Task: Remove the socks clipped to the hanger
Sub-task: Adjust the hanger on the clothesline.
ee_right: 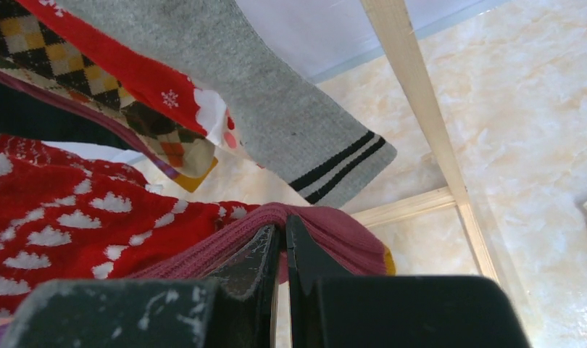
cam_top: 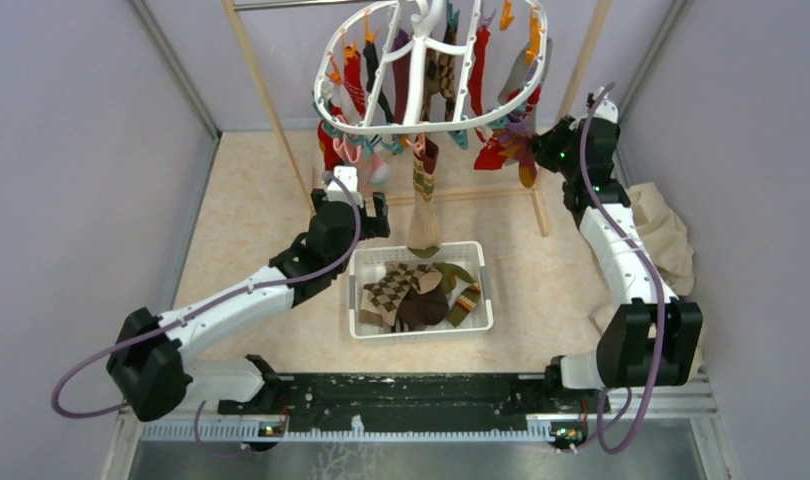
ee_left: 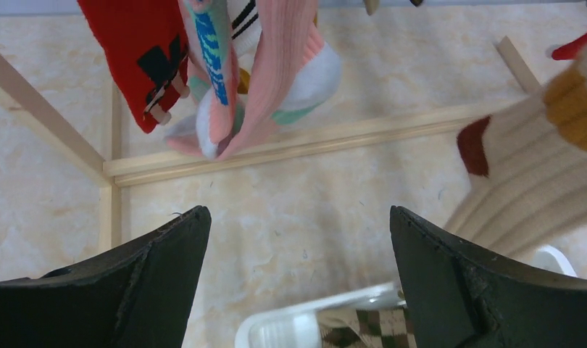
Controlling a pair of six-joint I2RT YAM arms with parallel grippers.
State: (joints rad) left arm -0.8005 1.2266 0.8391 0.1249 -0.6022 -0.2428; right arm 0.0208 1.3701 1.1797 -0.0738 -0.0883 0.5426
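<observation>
The table [cam_top: 251, 200], pale and marbled, is seen from above, and a wooden rack [cam_top: 266, 100] is stood at its far end. The hanger [cam_top: 417, 100] is hung high between the rack's poles, tilted toward the camera, and socks [cam_top: 481, 70] are clipped all round its oval rim: red, grey, argyle, pink. A crumpled cloth [cam_top: 671, 230] is heaped at the table's right edge. Under the hanger, the basket [cam_top: 359, 295] is set between the two arms, and loose socks [cam_top: 411, 290], argyle and dark, are piled inside it. A long cream sock [cam_top: 424, 200] is hung straight down from the rim's near side, its toe level with the basket's far wall; whether the two touch cannot be told.

Over on the right, the right gripper [ee_right: 283, 254] is raised to the hanger's right side. Its jaws are pressed almost together and a maroon sock [ee_right: 327, 228] is pinched between them, its fabric folded over the fingertips. A grey sock [ee_right: 276, 109] with black stripes is draped just above.

The left gripper [ee_left: 298, 246] is held low, just beyond the basket's far-left corner, beneath the hanger's left side. It is spread wide and nothing is held. A pink sock [ee_left: 276, 72] and a red sock [ee_left: 138, 51] are dangled ahead of it, well apart from its fingers.
</observation>
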